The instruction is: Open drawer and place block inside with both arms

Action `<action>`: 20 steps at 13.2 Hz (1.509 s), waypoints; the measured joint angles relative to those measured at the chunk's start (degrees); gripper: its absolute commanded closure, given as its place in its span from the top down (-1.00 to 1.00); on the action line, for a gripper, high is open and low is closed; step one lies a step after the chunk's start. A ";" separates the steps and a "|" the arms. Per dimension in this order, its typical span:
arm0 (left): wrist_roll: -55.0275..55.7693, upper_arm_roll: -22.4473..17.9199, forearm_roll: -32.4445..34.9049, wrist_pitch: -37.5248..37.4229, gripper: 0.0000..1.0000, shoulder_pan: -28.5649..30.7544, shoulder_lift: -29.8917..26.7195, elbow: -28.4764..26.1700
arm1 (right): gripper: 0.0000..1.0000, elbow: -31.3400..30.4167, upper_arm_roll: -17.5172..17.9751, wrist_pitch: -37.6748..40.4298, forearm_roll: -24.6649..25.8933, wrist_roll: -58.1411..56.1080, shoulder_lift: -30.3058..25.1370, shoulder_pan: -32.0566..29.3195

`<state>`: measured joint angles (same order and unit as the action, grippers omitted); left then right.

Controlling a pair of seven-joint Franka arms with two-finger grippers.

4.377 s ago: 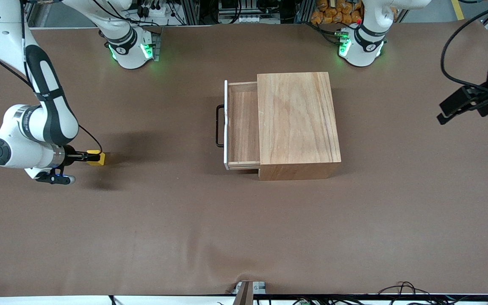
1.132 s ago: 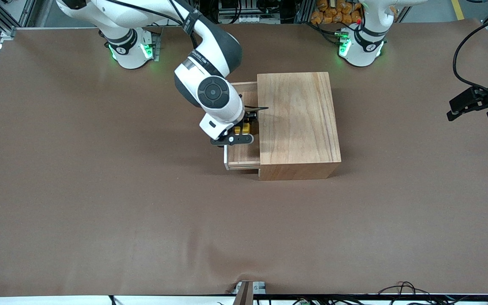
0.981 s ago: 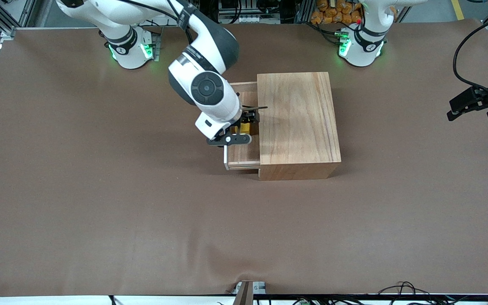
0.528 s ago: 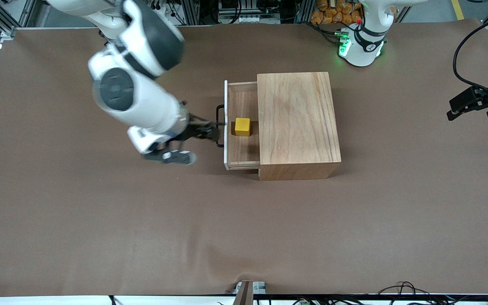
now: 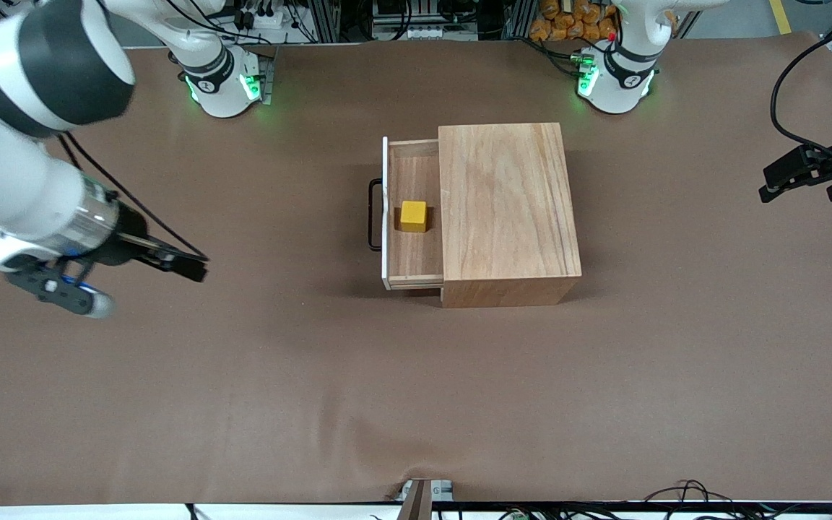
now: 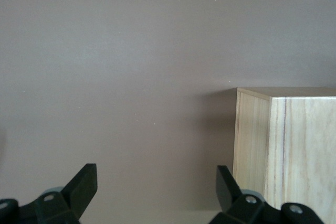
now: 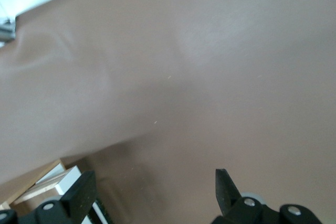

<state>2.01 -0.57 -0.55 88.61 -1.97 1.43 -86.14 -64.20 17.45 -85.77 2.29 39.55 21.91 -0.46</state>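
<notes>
The drawer (image 5: 416, 256) stands pulled out of the light-wood cabinet (image 5: 506, 209), its white front and black handle (image 5: 373, 217) facing the right arm's end of the table. The yellow block (image 5: 413, 216) rests on the drawer floor, free of any gripper. My right gripper (image 5: 188, 267) is open and empty over bare table toward the right arm's end, well away from the drawer; in the right wrist view (image 7: 152, 198) the jaws stand wide apart, with the drawer's white front (image 7: 71, 179) at the frame edge. My left gripper (image 5: 777, 184) waits open and empty at the left arm's end; the left wrist view (image 6: 155, 192) shows the cabinet (image 6: 294, 145).
Brown table cover (image 5: 416, 404) spreads all round the cabinet. The arm bases (image 5: 224, 83) (image 5: 614, 79) stand along the table edge farthest from the front camera. A black cable (image 5: 784, 87) loops above the left gripper.
My right gripper let go of the block in the drawer, then pulled back out and swung away toward the right arm's end of the table. The block stays in the drawer. The left arm barely moved.
</notes>
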 measured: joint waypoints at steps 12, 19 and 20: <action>0.00 0.26 0.00 -0.40 1.00 0.00 -0.17 -0.44 | 1.00 -20.53 -14.79 1.51 0.62 -26.62 -23.58 -1.14; 0.00 0.41 0.00 -0.84 1.00 -0.02 -0.18 -0.48 | 1.00 -25.30 -17.86 -0.58 0.60 -34.24 -26.99 -1.12; 0.00 0.65 0.00 -1.29 1.00 -0.03 -0.18 -0.54 | 1.00 -25.29 -17.86 -0.65 0.60 -34.43 -27.00 -1.12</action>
<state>2.01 0.08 -0.55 87.33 -2.00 1.25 -86.68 -89.49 -0.41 -86.42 2.88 5.12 -5.09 -1.59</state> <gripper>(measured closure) 0.000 0.000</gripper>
